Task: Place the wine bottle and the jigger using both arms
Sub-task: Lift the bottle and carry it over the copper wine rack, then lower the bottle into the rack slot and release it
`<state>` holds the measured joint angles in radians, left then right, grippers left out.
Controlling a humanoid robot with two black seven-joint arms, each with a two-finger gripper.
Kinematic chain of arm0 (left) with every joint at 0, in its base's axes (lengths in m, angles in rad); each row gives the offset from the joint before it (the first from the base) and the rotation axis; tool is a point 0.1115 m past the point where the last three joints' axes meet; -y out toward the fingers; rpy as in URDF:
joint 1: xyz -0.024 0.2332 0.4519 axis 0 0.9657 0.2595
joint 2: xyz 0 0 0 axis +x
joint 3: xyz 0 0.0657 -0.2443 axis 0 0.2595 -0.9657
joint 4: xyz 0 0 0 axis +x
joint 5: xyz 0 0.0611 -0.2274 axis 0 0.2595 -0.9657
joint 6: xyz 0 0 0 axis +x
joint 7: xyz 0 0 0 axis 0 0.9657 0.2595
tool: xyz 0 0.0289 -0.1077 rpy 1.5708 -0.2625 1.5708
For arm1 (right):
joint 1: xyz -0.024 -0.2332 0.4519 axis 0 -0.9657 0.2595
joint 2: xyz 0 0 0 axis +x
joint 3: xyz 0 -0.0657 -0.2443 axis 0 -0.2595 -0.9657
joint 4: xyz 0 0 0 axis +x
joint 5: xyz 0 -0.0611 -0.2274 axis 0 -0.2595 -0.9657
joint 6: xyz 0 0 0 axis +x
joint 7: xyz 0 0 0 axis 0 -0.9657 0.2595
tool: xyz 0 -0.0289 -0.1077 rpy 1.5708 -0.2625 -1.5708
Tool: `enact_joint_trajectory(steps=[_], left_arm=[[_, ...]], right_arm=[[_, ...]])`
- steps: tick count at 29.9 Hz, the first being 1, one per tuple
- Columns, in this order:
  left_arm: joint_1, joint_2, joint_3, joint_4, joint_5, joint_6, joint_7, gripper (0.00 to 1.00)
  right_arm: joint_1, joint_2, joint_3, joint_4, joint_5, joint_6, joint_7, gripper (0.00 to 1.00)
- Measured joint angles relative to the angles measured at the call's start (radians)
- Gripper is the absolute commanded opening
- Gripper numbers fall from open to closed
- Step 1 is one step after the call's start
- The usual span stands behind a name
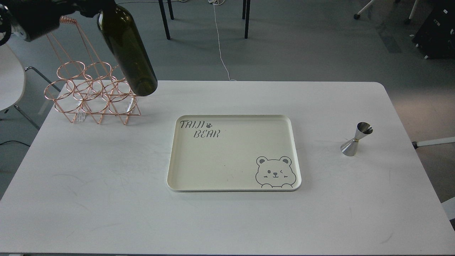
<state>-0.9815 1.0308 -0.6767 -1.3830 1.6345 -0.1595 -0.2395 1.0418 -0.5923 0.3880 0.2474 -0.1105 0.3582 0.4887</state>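
Left arm's black gripper holds the tall dark olive-green glass wine bottle tilted above the copper wire rack — can't tell its grip. Small shiny steel hourglass jigger stands right of the cream bear tray.

- The wine bottle is hanging tilted in the air, its base over the table's far left edge — just to the right of the copper wire rack.
- A black arm is reaching in at the top left; its gripper is holding the bottle's neck.
- The cream tray is lying mid-table.
- The jigger is standing well to the right.
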Motion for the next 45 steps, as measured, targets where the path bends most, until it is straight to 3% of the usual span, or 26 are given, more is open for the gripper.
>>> enact_joint_trajectory(steps=[7,16,34,45], left_arm=[[-0.007,-0.032,0.048,0.18,0.028,0.002,-0.002,0.16],[-0.024,-0.104,0.062,0.285,0.068,0.011,0.003,0.16],[-0.025,-0.142,0.12,0.343,0.063,0.045,0.001,0.19],[-0.017,-0.193,0.255,0.343,0.054,0.118,0.004,0.33]], right_arm=[[0.002,0.002,0.0,0.003,0.0,-0.001,0.0,0.96],[0.003,0.0,0.0,0.003,0.0,0.002,0.0,0.96],[0.006,0.0,0.0,0.004,0.0,0.002,0.0,0.96],[0.006,0.0,0.0,0.004,0.0,0.0,0.0,0.96]])
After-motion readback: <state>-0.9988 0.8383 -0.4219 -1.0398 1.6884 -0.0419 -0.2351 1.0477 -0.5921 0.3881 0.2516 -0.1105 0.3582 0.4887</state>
